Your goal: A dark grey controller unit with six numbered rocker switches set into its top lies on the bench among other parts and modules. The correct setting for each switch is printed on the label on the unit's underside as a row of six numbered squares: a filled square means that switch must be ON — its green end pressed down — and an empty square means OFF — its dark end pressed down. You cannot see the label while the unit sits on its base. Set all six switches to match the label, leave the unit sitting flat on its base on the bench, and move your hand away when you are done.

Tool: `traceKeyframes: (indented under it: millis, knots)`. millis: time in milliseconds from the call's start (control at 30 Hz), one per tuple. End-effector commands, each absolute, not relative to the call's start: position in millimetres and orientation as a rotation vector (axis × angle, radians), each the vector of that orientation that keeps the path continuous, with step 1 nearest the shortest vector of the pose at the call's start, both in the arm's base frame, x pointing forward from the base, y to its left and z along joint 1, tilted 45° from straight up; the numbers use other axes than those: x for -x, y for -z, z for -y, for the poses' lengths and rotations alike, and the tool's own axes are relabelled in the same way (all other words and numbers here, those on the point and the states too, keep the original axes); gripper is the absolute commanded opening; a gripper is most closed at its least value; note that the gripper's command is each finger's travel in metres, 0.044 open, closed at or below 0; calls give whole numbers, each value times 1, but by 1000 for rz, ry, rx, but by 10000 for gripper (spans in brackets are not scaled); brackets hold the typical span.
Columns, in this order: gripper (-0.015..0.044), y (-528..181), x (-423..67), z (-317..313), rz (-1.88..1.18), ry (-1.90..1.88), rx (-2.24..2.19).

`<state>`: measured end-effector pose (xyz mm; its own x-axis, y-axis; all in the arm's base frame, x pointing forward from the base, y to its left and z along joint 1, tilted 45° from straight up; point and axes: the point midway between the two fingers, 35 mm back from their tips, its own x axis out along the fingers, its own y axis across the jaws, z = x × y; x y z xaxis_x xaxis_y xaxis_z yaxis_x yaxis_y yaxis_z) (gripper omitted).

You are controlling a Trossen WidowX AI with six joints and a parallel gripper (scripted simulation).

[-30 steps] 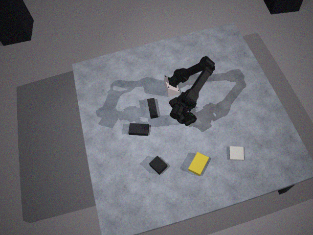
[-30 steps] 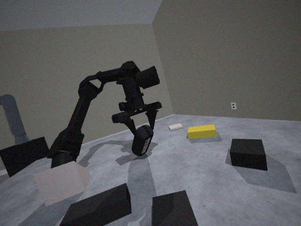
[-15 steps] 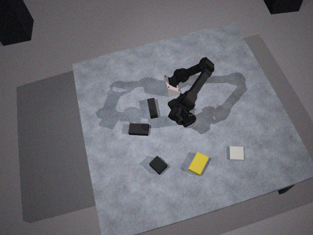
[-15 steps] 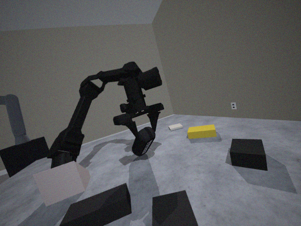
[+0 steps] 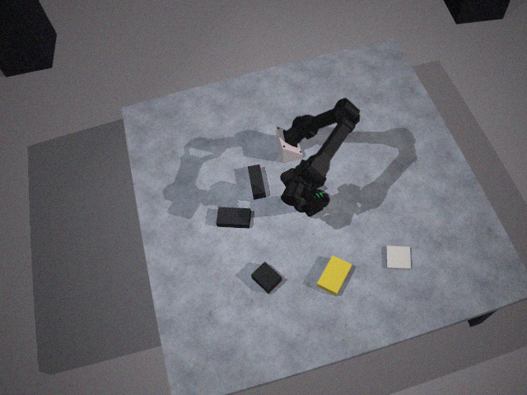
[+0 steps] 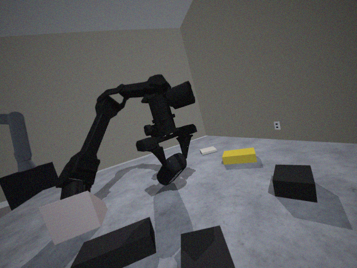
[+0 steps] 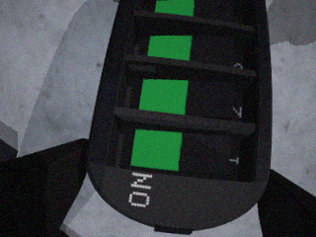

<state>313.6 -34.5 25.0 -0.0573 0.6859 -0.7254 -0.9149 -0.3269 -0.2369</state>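
While the controller unit is tipped on edge, prob. to expose its underside label, it's clasped by the gripper, bench touched at 6 o'clock.

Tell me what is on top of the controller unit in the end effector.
The controller unit carries a row of rocker switches with green ends, four in the wrist view, and an ON mark. The rest is out of frame; the underside label is hidden.
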Motion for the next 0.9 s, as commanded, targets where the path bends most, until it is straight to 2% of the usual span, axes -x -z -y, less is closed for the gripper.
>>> traceKeyframes:
  millis: [0,867]
  knots:
    - [338,-20,-313,29,-336,-1694,915]
    - [338,-1,-317,27,-336,-1694,916]
